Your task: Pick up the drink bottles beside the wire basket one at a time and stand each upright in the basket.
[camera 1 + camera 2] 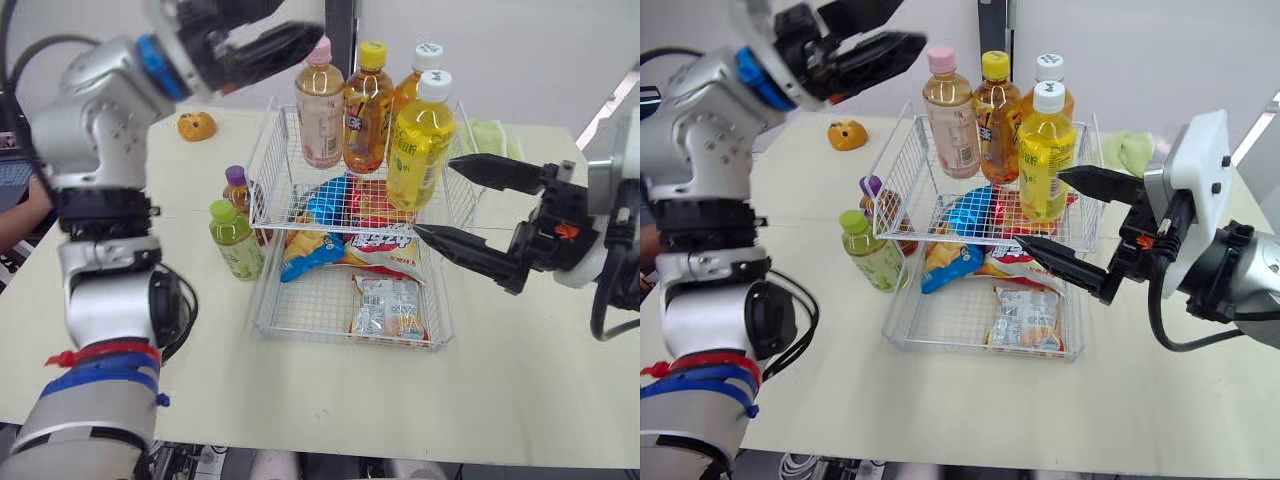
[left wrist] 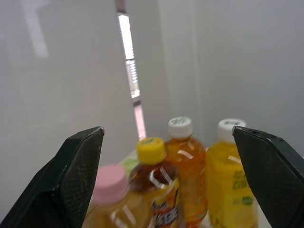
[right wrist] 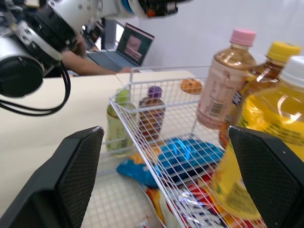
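Left tool (image 1: pixel 912 18), fingers apart, hangs high over the far-left corner of the white wire basket (image 1: pixel 262 300). Below it, on the cream tabletop (image 1: pixel 520 370) just left of the basket, two stand upright: a green-capped pale-green plastic bottle (image 1: pixel 236 240) and a purple-capped brown plastic bottle (image 1: pixel 238 190); the left arm is nearer. Inside: four upright capped bottles (image 1: pixel 320 110), perhaps four snack packets (image 1: pixel 390 305). Right tool (image 1: pixel 432 195), fingers apart, at the basket's right side.

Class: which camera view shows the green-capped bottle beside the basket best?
Left eye view: the green-capped bottle stands whole, unobstructed. Right eye view is similar; right wrist view shows it partly behind the wire basket.
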